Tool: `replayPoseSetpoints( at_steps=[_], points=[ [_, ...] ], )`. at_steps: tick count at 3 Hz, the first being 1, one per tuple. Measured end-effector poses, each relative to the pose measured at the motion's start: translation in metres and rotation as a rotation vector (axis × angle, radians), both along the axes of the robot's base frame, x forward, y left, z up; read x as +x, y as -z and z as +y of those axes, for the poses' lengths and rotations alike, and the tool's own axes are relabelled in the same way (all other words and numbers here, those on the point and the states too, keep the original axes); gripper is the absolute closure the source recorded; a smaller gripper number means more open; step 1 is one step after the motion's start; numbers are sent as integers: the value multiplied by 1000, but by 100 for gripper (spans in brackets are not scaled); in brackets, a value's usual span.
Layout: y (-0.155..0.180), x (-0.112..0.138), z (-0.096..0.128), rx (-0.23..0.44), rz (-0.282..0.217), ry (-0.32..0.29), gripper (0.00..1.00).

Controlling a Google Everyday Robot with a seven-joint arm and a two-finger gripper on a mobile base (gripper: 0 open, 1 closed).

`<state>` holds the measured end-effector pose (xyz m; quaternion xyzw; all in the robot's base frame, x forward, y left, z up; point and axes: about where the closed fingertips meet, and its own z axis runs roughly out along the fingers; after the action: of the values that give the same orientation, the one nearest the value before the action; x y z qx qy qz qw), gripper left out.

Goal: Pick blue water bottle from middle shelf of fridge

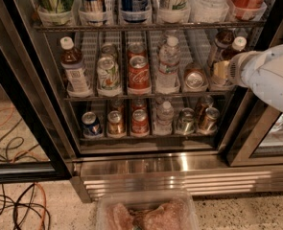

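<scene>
The fridge [179,169] stands open, and the middle shelf [146,96] runs across its width. At the shelf's right end stands a brown drink bottle [221,72], which has a white cap, dark brown liquid and a pale label. My white arm reaches in from the right. The gripper [229,70] is at the bottle's label, up against its right side and level with its middle. The arm's end hides the bottle's right edge. A similar brown bottle [73,67] stands at the shelf's far left.
Also on the middle shelf are cans, a red can [139,73], a clear water bottle [169,63] and a gold can [195,78]. Cans fill the racks above and below. A black door frame [21,104] stands at the left, with cables [11,210] on the floor. A clear tub [146,212] is at the bottom.
</scene>
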<state>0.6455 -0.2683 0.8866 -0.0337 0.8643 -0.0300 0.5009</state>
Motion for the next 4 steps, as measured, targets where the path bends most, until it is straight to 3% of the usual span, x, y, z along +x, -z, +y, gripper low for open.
replayPoseSetpoints(
  at_steps=[2, 4],
  points=[
    [-7, -2, 1, -3, 3, -10, 100],
    [-34, -10, 2, -7, 3, -29, 100]
  ],
)
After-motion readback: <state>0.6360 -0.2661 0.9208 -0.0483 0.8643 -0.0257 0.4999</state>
